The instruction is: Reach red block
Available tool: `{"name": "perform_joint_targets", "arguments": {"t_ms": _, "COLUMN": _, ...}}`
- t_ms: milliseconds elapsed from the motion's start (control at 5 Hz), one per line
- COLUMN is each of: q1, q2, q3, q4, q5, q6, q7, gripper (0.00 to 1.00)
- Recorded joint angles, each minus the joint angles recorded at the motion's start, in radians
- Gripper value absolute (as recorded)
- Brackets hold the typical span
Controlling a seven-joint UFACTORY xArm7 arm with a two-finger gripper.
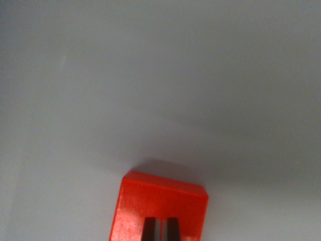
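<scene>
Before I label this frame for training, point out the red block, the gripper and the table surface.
red block (150,198): wrist view, on its top face.
gripper (160,230): wrist view, midway between the two dark fingertips.
table surface (150,75): wrist view, on bare grey surface.

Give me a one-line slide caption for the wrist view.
Wrist view: red block at bottom centre on a plain grey surface, two dark jaw tips nearly together in front of it.

The block sits on the counter at the wrist view's bottom centre, with the end effector fingertips directly over it.
</scene>
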Motion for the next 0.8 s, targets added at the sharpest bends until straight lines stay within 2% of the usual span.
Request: {"name": "perform_joint_targets", "arguments": {"t_ms": 800, "q1": 0.0027, "q2": 0.004, "q3": 0.003, "q4": -0.012, "q5": -0.0003, "q6": -0.016, "q7": 0.002, "gripper": 0.00}}
